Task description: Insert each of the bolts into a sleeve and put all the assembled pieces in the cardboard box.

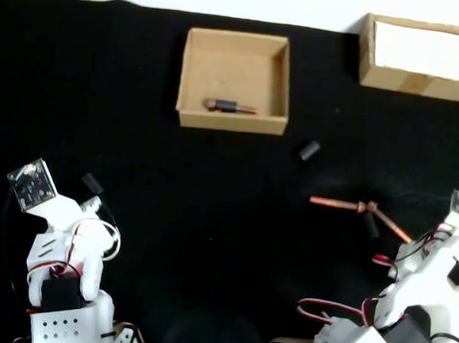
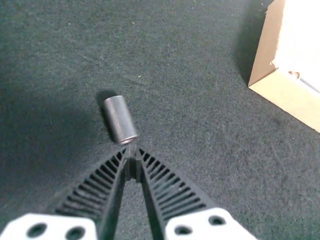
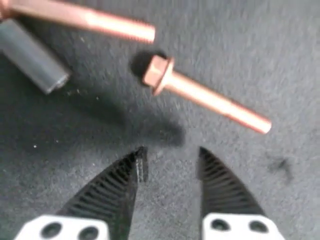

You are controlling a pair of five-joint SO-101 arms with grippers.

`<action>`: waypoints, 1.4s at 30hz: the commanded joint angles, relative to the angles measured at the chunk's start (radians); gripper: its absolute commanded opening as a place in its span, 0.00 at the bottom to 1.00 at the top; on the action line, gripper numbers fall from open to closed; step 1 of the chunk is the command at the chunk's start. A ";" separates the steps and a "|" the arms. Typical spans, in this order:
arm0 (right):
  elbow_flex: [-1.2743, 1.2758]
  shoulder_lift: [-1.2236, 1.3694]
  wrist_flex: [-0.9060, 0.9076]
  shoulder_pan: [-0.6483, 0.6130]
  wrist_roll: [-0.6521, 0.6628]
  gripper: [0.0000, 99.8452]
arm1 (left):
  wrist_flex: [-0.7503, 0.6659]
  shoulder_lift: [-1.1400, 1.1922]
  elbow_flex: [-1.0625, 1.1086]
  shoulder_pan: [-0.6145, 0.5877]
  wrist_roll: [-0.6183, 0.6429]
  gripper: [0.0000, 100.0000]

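- The table is covered in plain black felt.
- The cardboard box is tan; the assembled piece in it is dark grey and copper.
- The bolts are shiny copper.
- The sleeve is dark grey.
- The left gripper and the right gripper have black ribbed fingers on white bases.

1 assembled piece lies in the box, a sleeve just right of it, and 3 bolts before that.
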 commanded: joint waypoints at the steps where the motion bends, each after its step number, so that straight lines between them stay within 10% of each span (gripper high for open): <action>1: -0.122 -0.008 0.024 -0.004 0.041 0.17 | 0.003 -0.002 0.015 0.013 -0.006 0.01; 8: -0.409 0.002 0.282 0.002 0.184 0.29 | 0.003 -0.002 0.015 0.012 -0.006 0.01; 35: -0.524 0.453 0.239 -0.041 0.566 0.29 | -0.003 -0.002 0.015 -0.016 -0.006 0.01; 42: -0.549 0.564 0.246 -0.002 0.563 0.00 | -0.003 -0.002 0.015 -0.016 -0.006 0.01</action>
